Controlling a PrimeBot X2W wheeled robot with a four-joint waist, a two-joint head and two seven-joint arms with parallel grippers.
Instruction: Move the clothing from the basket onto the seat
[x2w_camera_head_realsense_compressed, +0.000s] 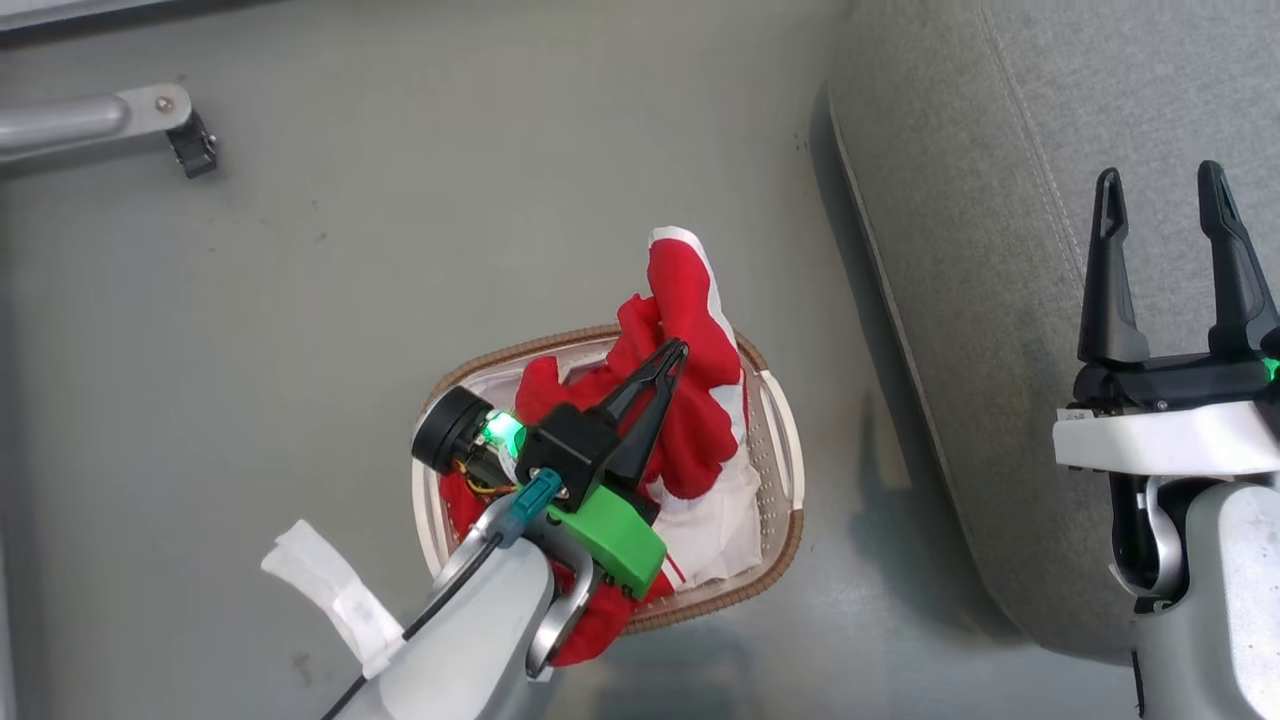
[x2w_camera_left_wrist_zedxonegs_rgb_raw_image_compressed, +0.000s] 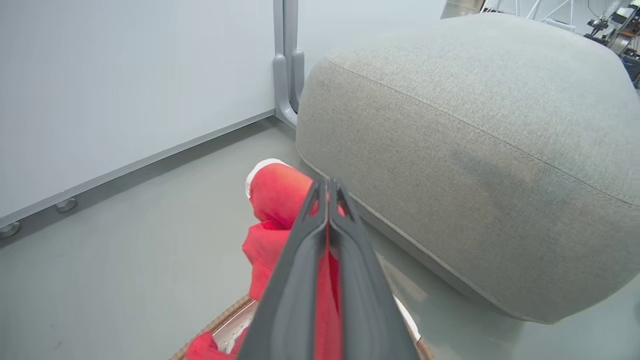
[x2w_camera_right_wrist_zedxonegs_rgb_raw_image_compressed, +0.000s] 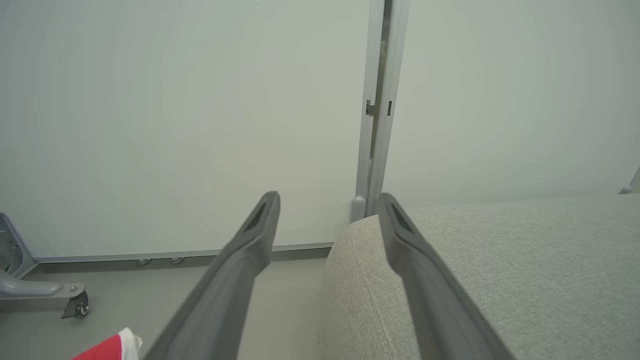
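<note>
- Here, the left gripper has its jaws pinched together on a fold of the clothing, which bunches up out of the basket.
- Trailing cloth could, I judge, snag the rim and drag the basket along.
- The right gripper hangs, jaws apart, over the seat.
- No writing is readable.

The red garment with white panels is bunched in the oval white perforated basket. One fold is raised above the far brown woven rim, and the cloth is pinched between the closed fingers of the left tool. The basket is set on the floor, near the large grey fabric seat, which has stitched seams.
</note>
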